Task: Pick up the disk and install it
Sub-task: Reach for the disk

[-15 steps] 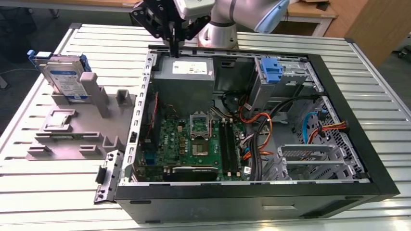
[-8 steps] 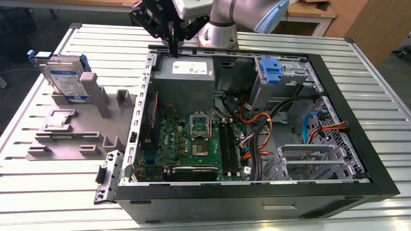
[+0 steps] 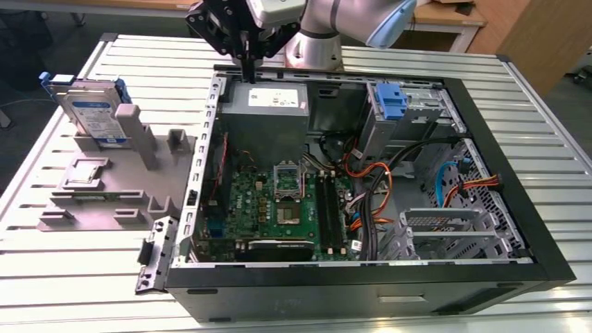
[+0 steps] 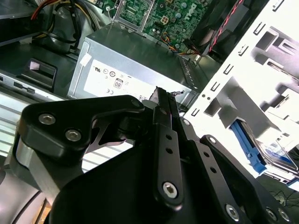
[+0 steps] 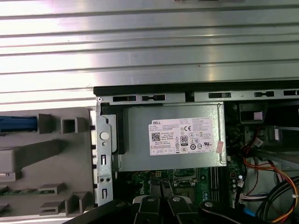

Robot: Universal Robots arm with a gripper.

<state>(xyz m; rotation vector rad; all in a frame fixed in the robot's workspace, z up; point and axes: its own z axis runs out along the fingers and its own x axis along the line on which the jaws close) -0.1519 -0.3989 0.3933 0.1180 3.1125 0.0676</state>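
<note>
Claw hangs clenched on nothing just above the power supply by one edge of the open case, while the disk stands upright in a grey holder near the tabletop's far corner on the exterior view's left, well apart.

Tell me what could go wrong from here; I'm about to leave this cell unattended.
1. The gripper hangs shut and empty just above the power supply, close to the case rim; a low sideways move could strike either.
2. The disk stands upright in the grey fixture; an off-centre grasp might tip or jam it.
3. Loose cables below the drive bay could snag.
</note>
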